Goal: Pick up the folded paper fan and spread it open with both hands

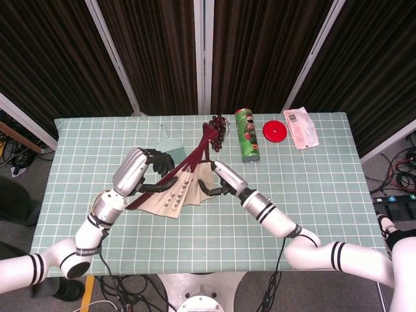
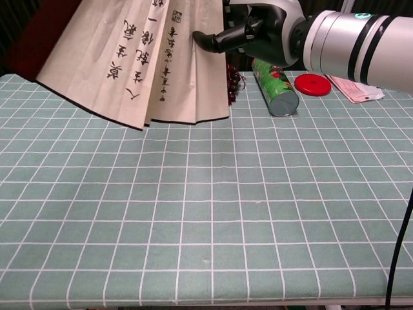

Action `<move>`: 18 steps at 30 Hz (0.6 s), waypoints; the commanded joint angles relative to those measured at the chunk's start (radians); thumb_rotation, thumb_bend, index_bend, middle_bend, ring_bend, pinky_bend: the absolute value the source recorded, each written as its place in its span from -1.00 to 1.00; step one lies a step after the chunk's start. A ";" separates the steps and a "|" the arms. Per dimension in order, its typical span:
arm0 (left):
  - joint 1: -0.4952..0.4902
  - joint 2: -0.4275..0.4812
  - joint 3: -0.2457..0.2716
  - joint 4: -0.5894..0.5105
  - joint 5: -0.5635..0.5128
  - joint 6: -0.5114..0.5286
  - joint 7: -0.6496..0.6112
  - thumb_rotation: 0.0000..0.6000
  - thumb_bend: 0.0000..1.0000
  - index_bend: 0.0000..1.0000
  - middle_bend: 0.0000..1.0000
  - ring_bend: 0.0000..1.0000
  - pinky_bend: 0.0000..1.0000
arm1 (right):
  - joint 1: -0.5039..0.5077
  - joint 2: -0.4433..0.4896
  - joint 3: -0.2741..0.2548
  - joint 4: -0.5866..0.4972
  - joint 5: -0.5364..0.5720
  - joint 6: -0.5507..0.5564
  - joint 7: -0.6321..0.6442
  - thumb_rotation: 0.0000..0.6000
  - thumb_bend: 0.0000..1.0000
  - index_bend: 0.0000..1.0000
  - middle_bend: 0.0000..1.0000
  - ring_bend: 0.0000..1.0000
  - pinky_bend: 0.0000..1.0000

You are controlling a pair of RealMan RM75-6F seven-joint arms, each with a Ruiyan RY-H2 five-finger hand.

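The paper fan [image 1: 174, 197] is held above the table, partly spread, its cream leaf with black characters filling the upper left of the chest view [image 2: 139, 58]. Its dark red ribs [image 1: 198, 148] run up toward the far side. My left hand [image 1: 144, 170] grips the ribs on the fan's left side and is outside the chest view. My right hand [image 1: 218, 180] holds the fan's right edge, with its fingers [image 2: 222, 39] pressed on the paper's right edge in the chest view.
Behind the fan lie a teal brush [image 1: 169, 147], a dark bead bunch [image 1: 221, 123], a green can [image 1: 246, 134] on its side, a red lid [image 1: 274, 131] and a pink packet [image 1: 301, 127]. The can [image 2: 276, 87] and lid [image 2: 312, 84] also show in the chest view.
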 commanded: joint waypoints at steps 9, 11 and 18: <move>0.049 0.004 0.081 0.174 0.121 0.075 0.140 1.00 -0.38 0.19 0.45 0.38 0.36 | -0.074 0.026 -0.057 0.123 -0.127 0.250 -0.350 1.00 0.02 0.37 -0.21 -0.49 -0.81; 0.058 -0.015 0.096 0.240 0.163 0.111 0.209 1.00 -0.38 0.19 0.45 0.37 0.35 | -0.086 0.023 -0.076 0.174 -0.181 0.310 -0.430 1.00 0.00 0.37 -0.22 -0.49 -0.81; 0.078 -0.129 0.132 0.471 0.289 0.240 0.429 1.00 -0.38 0.18 0.41 0.35 0.28 | -0.139 -0.031 -0.122 0.306 -0.288 0.485 -0.532 1.00 -0.08 0.34 -0.25 -0.49 -0.86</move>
